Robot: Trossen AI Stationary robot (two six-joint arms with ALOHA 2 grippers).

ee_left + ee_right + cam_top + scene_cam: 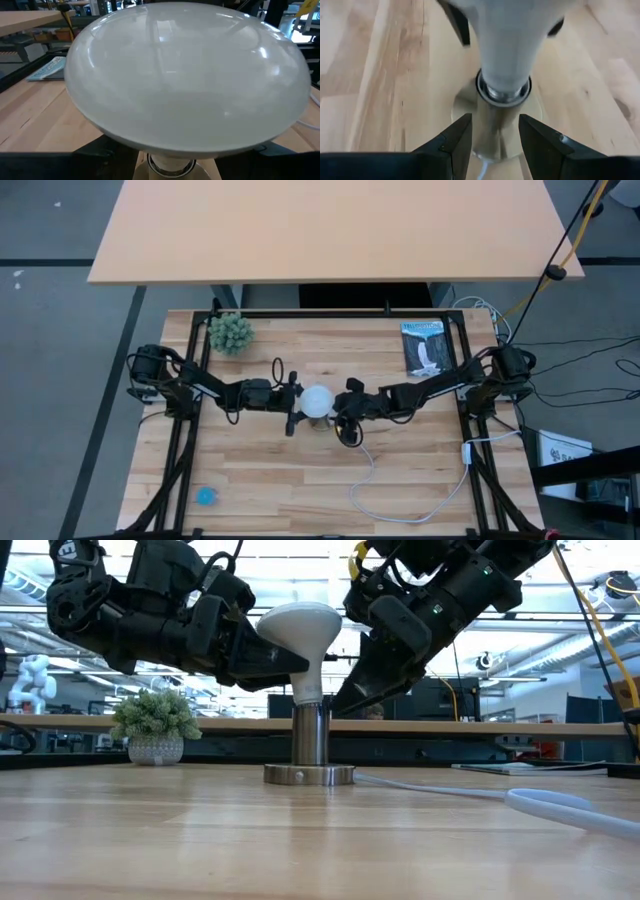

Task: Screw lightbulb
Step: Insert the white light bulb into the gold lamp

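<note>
The lightbulb (pixel 300 635) is smooth frosted white, a wide flattened dome narrowing to a slim neck, and it stands upright with its base in the socket (pixel 309 745) — a brushed silvery metal cylinder on a round flat disc, set near the middle of my pale wooden plank table (pixel 280 480). A white cord (pixel 400 500) loops away from the socket across the boards.

My left gripper (pixel 285 665) has its dark fingers closed around the bulb's tapering neck just under the dome; in the left wrist view the glossy dome fills nearly everything. My right gripper (pixel 490 137) comes in from the opposite side, lower down — its two blunt black fingers (pixel 455 142) stand partly apart on either side of the metal socket column, and I cannot tell whether they press on it.

A small spiky green plant (pixel 231 332) in a pot sits near the table's far left corner.
</note>
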